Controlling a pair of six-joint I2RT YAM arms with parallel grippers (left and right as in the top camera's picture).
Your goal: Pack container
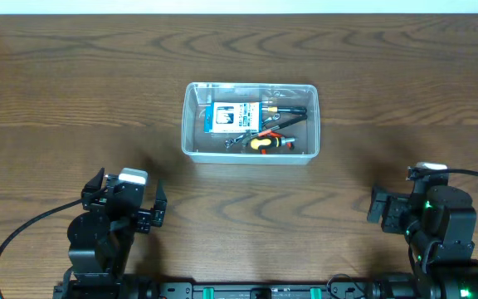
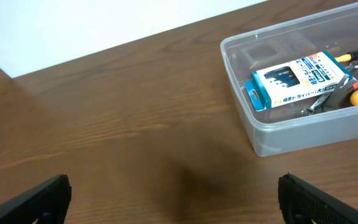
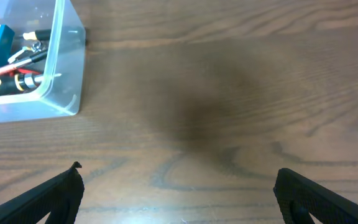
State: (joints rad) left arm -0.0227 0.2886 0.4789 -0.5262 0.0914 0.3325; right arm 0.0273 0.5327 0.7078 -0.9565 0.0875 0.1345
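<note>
Since tools [image 1: 270, 137] already lie in tub [image 1: 247, 155] toward far edge, left gripper [image 2: 176, 198], right gripper [image 3: 179, 194] sit near front corners, wide open, empty; any re-approach: descend vertically, clear of rim.

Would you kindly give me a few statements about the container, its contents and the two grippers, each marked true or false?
1. The blue-and-white box lies inside the container. True.
2. The left gripper is shut on a tool. False: it is open and holds nothing, apart from the container.
3. The yellow-handled tool lies on the table beside the container. False: the yellow-handled tool lies inside the container, next to the box.
4. The right gripper is open and holds nothing. True.
</note>
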